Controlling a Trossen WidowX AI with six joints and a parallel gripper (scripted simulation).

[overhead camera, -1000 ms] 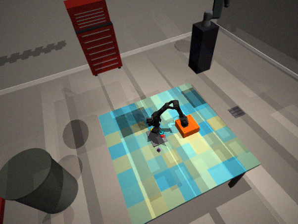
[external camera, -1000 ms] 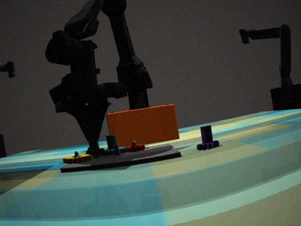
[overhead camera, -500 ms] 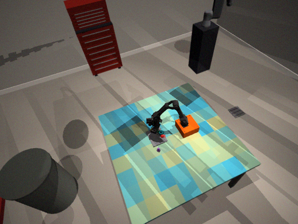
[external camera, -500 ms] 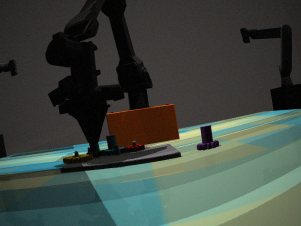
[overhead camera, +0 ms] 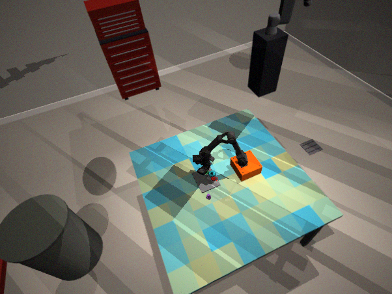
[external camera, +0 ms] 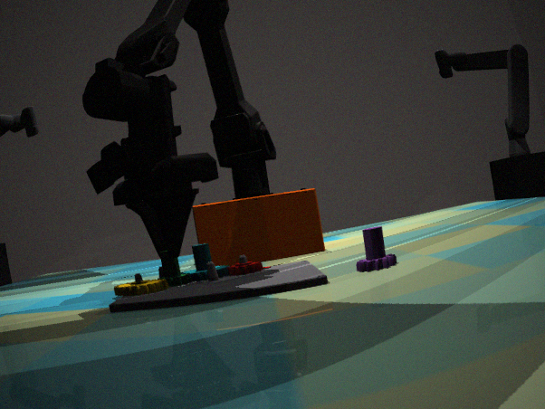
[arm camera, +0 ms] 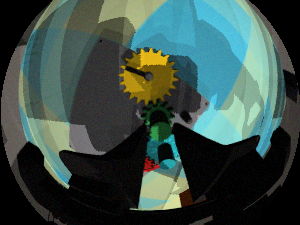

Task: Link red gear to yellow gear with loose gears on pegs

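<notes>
The grey board point(overhead camera: 208, 187) point(external camera: 290, 277) point(arm camera: 95, 94) carries a yellow gear point(external camera: 151, 286) point(arm camera: 160, 90) with a black stripe and a red gear point(overhead camera: 213, 179) point(external camera: 244, 268) point(arm camera: 149, 165). A green gear point(external camera: 177, 277) point(arm camera: 160, 132) sits low beside the yellow gear, its teeth at the yellow teeth. A teal gear point(overhead camera: 211, 173) point(external camera: 202, 256) point(arm camera: 167, 163) sits between green and red. My gripper point(external camera: 170, 263) point(arm camera: 159, 128) is slightly open around the green gear's handle, with narrow gaps beside it. A purple gear point(overhead camera: 208, 197) point(external camera: 374, 244) stands upright on the table, off the board.
An empty peg point(external camera: 212, 271) point(arm camera: 186, 117) stands on the board near the teal and green gears. The teal handle rises close to my fingers. An orange box point(overhead camera: 246, 165) point(external camera: 260, 226) under the arm's base stands behind the board.
</notes>
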